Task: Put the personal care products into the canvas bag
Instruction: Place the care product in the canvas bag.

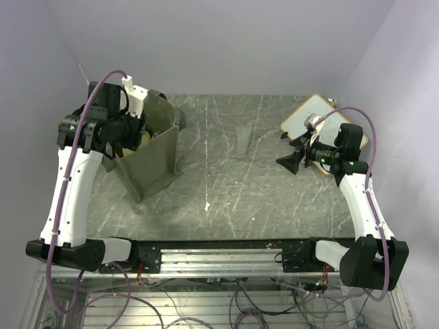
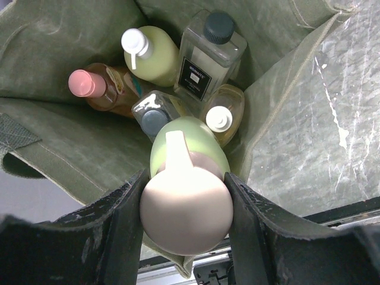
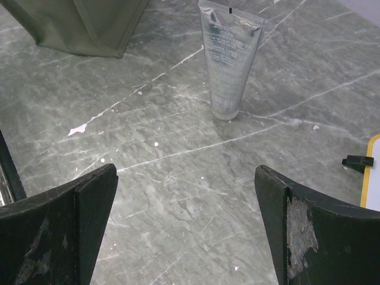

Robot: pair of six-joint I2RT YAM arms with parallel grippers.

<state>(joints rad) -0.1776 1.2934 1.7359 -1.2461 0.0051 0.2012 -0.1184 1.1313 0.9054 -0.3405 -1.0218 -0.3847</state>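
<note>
My left gripper is shut on the round cream cap of a yellow-green pump bottle, holding it upright in the mouth of the olive canvas bag. On the bag's floor lie another yellow-green bottle, an orange bottle with a pink cap, two clear square bottles with dark caps and a clear amber-yellow bottle with a white cap. From above, the left gripper hangs over the bag. A grey tube stands on the table. My right gripper is open, short of the tube.
A wood-framed whiteboard lies at the back right, behind the right gripper; its yellow edge and a small black clip show in the right wrist view. The bag's corner stands far left of the tube. The table is grey marble.
</note>
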